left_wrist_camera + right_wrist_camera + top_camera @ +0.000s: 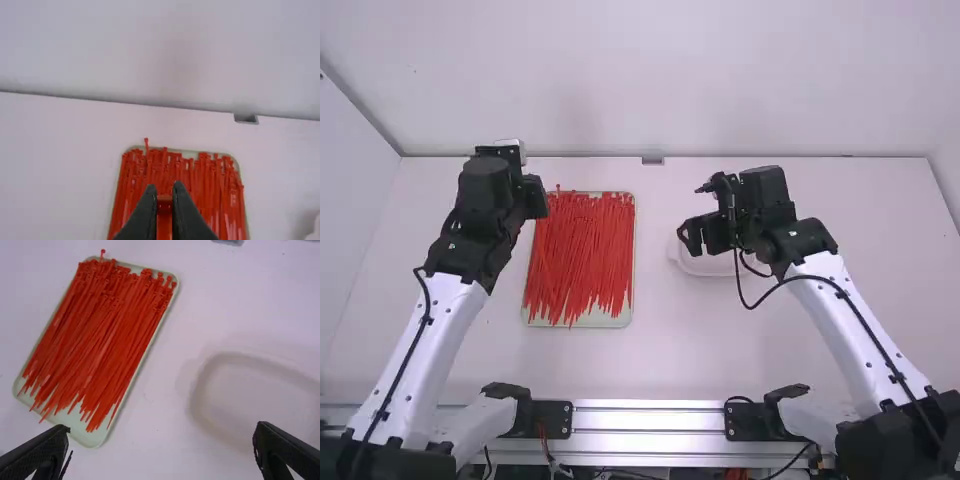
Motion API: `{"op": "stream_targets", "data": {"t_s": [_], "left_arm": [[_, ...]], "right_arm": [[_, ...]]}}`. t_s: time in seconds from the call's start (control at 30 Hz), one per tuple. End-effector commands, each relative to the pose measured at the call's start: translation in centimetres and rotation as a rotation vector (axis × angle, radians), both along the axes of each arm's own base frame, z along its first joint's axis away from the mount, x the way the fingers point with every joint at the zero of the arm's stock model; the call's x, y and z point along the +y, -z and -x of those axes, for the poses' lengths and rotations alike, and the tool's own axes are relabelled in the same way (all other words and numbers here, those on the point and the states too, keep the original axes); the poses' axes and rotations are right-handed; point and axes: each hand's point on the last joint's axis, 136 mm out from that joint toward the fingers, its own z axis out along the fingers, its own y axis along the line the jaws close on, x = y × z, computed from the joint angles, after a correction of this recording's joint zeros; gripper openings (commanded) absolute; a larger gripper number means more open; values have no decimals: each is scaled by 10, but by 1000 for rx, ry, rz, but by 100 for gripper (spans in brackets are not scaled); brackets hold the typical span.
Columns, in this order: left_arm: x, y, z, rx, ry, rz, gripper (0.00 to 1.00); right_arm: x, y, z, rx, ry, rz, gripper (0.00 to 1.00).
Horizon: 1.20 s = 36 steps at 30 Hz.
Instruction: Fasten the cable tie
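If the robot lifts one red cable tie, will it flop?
Probably droops a little: the cable ties are long and thin. Likely very light. One may drag neighbours along, since they lie crisscrossed on the tray.

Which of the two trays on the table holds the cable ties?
The pale green tray: red cable ties cover it. The white tray beside it holds nothing.

Bright, even, diffuse light from overhead washes the matte white surface [670, 340]. Shadows are faint and soft-edged: a grey smudge on the white back wall [175, 55], gentle shading inside the shallow white rounded tray [255, 400], thin dark gaps among the bright red plastic cable ties [100, 340].
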Motion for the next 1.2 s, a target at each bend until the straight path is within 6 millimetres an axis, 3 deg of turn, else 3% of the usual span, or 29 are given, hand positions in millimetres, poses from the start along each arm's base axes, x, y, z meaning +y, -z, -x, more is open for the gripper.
{"op": "stream_targets", "data": {"t_s": [0.0, 0.2, 0.5, 0.83, 1.17], "left_arm": [[-11, -1, 9, -30, 73, 71, 2], [-38, -2, 13, -53, 247, 163, 2], [-50, -15, 5, -99, 291, 263, 2], [-96, -39, -6, -170, 494, 452, 2], [-145, -56, 2, -220, 635, 489, 2]], "right_arm": [[15, -7, 2, -13, -48, -32, 98], [36, -19, 7, -47, -126, -96, 98], [61, -43, 17, -76, -258, -241, 98], [82, -79, 22, -146, -371, -404, 98], [93, -93, 19, -199, -383, -433, 98]]}}
